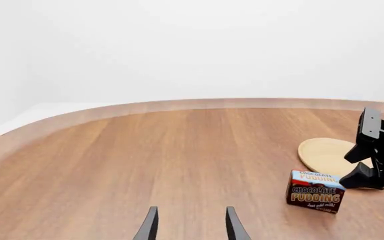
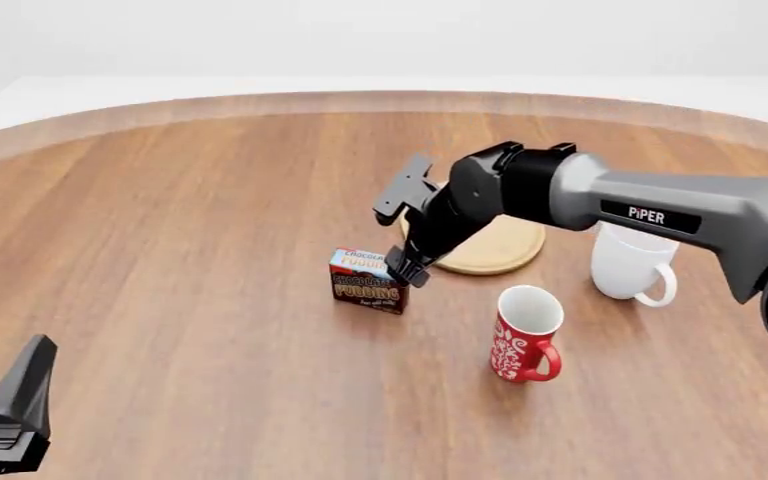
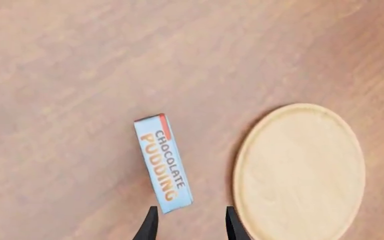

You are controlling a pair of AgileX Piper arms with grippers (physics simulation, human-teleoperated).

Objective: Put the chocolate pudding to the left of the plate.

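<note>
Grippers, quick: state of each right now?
Left end effector: open, empty.
Right end effector: open, empty, beside the small brown-and-blue chocolate pudding box.

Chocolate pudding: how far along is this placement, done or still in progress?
Looks done: the chocolate pudding stands upright on the table, left of the plate, with a small gap. In hand: nothing; the right hand is open just above and beside the box, the left hand open and away. Left: retract the right arm.
</note>
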